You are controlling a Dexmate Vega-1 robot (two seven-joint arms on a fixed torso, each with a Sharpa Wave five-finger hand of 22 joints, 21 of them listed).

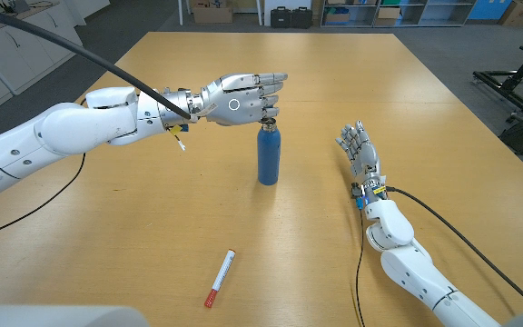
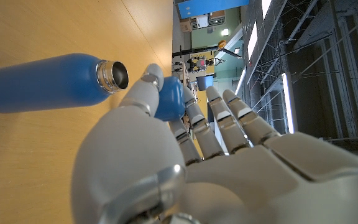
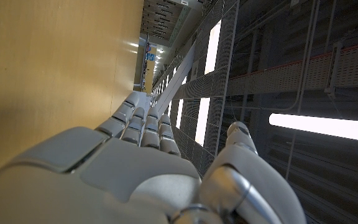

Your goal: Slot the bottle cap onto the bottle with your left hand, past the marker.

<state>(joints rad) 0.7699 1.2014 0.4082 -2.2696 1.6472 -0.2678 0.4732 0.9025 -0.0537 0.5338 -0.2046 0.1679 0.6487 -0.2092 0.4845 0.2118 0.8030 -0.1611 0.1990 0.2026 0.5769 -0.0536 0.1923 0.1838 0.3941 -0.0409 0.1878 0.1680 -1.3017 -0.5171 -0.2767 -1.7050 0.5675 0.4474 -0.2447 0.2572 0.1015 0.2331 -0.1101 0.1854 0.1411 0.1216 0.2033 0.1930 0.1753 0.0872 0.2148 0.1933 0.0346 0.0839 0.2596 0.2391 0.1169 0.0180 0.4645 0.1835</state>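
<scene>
A blue bottle (image 1: 268,155) stands upright in the middle of the table, its steel mouth (image 2: 112,75) open. My left hand (image 1: 240,97) hovers just above and beside the bottle's top, pinching the blue bottle cap (image 2: 169,99) between thumb and fingers. In the left wrist view the cap sits close to the mouth but apart from it. A red and white marker (image 1: 219,278) lies on the table near the front edge, well short of the bottle. My right hand (image 1: 360,150) is held above the table to the bottle's right, fingers apart and holding nothing.
The wooden table (image 1: 134,209) stretches wide around the bottle. A black cable (image 1: 80,47) runs along my left arm, another (image 1: 443,225) trails from my right wrist. Boxes and cases (image 1: 291,14) sit on the floor beyond the far edge.
</scene>
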